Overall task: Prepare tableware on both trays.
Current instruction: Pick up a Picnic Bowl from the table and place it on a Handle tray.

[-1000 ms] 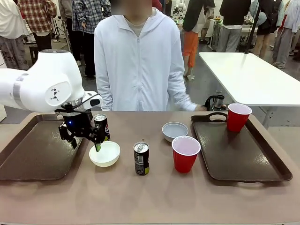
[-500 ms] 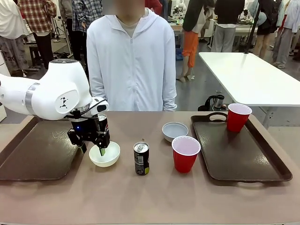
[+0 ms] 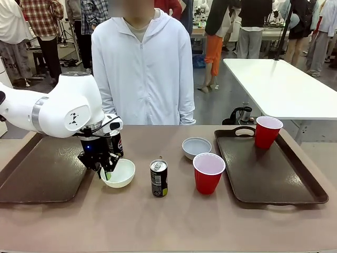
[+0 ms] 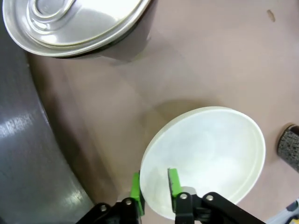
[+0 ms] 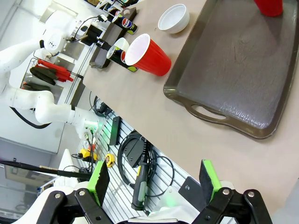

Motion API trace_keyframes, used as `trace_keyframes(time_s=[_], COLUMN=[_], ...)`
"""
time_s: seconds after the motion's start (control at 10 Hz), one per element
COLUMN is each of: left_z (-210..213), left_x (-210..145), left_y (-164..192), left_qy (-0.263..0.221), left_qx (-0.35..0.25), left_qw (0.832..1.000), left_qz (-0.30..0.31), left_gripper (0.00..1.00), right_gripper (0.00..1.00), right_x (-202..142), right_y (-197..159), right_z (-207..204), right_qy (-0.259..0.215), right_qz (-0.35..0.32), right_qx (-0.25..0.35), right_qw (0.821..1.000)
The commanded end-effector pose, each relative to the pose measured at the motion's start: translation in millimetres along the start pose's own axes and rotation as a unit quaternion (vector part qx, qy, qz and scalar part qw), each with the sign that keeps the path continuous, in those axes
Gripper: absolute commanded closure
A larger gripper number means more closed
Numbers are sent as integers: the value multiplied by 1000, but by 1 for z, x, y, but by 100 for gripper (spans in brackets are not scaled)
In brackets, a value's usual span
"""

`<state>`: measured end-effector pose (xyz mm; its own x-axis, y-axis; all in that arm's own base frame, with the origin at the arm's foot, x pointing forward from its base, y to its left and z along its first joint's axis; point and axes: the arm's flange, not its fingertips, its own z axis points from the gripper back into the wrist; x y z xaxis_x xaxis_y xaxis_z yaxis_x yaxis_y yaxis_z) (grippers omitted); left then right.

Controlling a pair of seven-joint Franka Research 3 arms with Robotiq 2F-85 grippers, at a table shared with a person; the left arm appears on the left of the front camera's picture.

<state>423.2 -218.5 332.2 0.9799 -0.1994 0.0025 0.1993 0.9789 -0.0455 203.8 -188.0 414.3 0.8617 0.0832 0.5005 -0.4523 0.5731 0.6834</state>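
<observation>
My left gripper (image 3: 106,169) is closing on the near-left rim of a whitish bowl (image 3: 120,173) that sits on the table beside the left tray (image 3: 37,174). In the left wrist view its green pads (image 4: 174,183) straddle the bowl (image 4: 210,149) wall, one inside and one outside. A dark can (image 3: 116,142) stands just behind the gripper, its top (image 4: 70,21) close by. A second can (image 3: 158,178), a red cup (image 3: 208,173) and another bowl (image 3: 196,147) stand mid-table. The right tray (image 3: 274,174) holds a second red cup (image 3: 267,132). My right gripper (image 5: 153,179) hangs open off the table's near side.
A person in a white jacket (image 3: 139,74) stands at the far edge, hands out of sight. A small dark pitcher (image 3: 241,114) sits behind the right tray. The left tray's rim (image 4: 28,154) runs close beside the whitish bowl. Cables and tools (image 5: 140,172) lie below the right gripper.
My left gripper has partly closed from wide open around the bowl's rim and swung slightly right. The person has stepped left and drawn the hand back from the table.
</observation>
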Motion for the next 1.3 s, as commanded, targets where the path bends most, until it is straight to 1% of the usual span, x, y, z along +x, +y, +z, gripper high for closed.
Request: trace_keyframes(time_s=[0.0,0.3,0.4,0.6,0.7,0.8,0.9,1.0,1.2], left_z=[7,14,13,26,42,67,96,111,114], left_x=[4,3,2,0,-5,-12,-22,-24,-23], left_y=[-3,2,3,5,5,5,6,12,30], left_qy=[1,-3,13,10,0,-25,-57,-73,-60], left_qx=[13,13,21,-1,-13,-25,-23,-17,-33], left_qw=[1000,1000,1000,1000,1000,999,998,997,997], left_qz=[25,27,19,25,28,23,21,24,34], left_gripper=[100,100,100,100,100,100,100,100,100], right_gripper=[0,0,0,0,0,0,0,0,0], right_x=[0,0,0,0,0,0,0,0,0], right_y=[0,0,0,0,0,0,0,0,0], right_z=[0,0,0,0,0,0,0,0,0], right_qy=[-6,-6,-6,-6,-6,-6,-6,-6,-6], right_qz=[7,7,7,7,7,7,7,7,7], right_qx=[6,6,6,6,6,6,6,6,6], right_qw=[1000,1000,1000,1000,1000,1000,1000,1000,1000])
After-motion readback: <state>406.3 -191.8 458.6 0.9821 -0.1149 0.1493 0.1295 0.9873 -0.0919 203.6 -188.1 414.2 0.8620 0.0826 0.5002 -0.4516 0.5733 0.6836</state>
